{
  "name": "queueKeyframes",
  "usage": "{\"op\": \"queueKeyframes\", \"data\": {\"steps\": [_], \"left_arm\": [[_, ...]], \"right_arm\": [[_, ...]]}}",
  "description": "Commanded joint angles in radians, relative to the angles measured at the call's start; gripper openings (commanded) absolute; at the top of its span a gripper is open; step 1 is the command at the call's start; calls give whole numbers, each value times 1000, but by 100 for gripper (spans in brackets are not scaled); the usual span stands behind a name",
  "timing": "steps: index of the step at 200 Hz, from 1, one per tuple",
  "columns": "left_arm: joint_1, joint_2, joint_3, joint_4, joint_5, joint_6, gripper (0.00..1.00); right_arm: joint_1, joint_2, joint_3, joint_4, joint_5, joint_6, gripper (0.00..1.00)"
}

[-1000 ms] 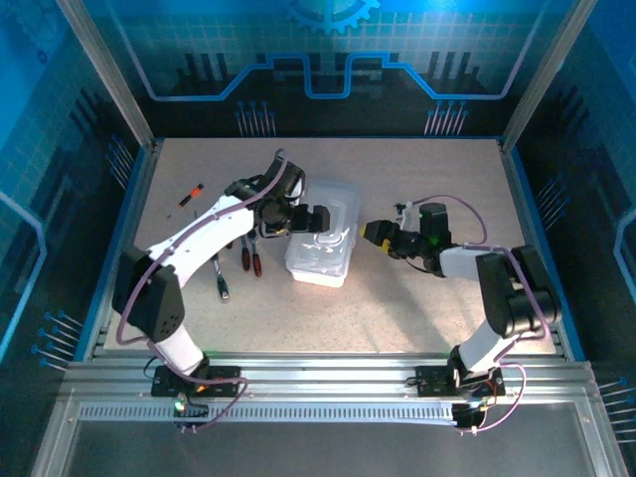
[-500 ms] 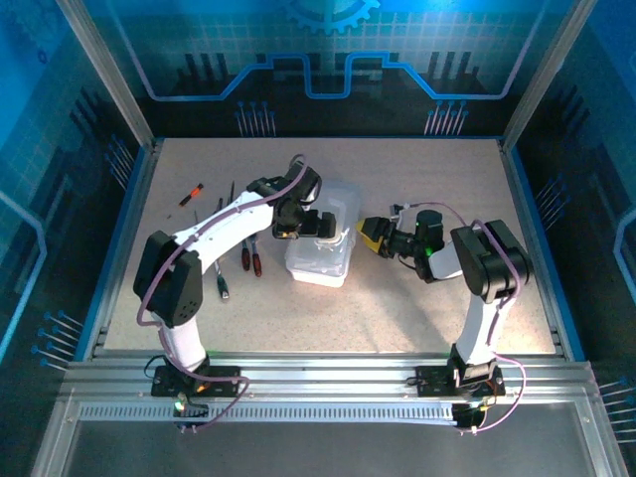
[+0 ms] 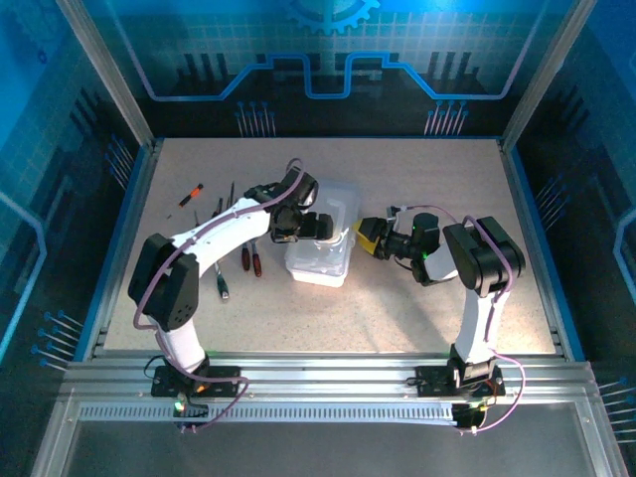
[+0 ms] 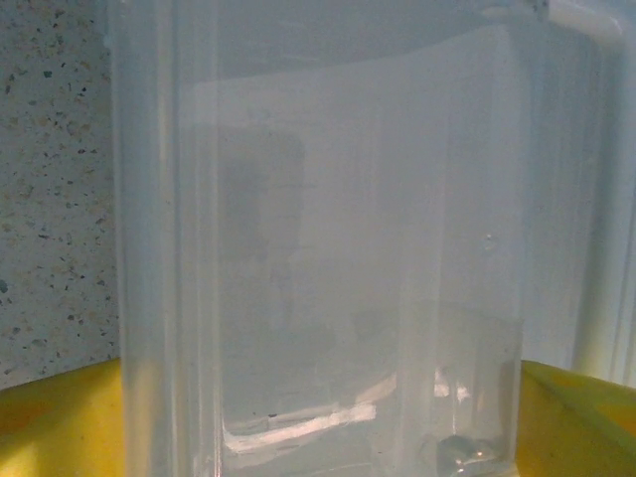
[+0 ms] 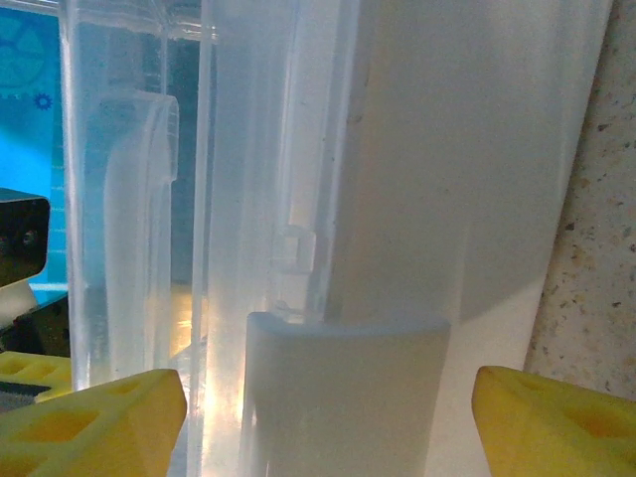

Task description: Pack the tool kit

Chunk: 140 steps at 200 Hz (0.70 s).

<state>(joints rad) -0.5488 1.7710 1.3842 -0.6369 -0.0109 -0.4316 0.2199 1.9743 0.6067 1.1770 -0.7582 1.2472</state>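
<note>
Clear plastic case [image 3: 320,260] lies mid-table [image 3: 417,318], with loose screwdrivers [image 3: 249,260] on its left. Left gripper [image 3: 314,225] jaws wide apart astride the case body. Right gripper [image 3: 364,237] jaws apart, flanking the latch tab [image 5: 343,397] without touching it

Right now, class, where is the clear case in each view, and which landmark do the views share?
Top external: clear case at the middle of the speckled table.
Left wrist: clear case across centre and right, table at left.
Right wrist: clear case across left and centre, table at right.
Shared landmark: the speckled table.
</note>
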Motion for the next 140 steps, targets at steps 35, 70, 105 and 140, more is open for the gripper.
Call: {"op": "queueKeyframes", "data": {"steps": [35,70,105,140], "left_arm": [[44,30,-157,77,121,-33,81],[76,5,-209,118,170,-10,80],[97,-9,-237,124,176,-1,79],[98,5,-233,103,132,-10,78]], "right_arm": [[49,47,-7,243,15,135,80],[59,38,-4,245,6,139,82],[72,33,15,246,-4,160,83],[76,-1,16,248,-12,173,83]]}}
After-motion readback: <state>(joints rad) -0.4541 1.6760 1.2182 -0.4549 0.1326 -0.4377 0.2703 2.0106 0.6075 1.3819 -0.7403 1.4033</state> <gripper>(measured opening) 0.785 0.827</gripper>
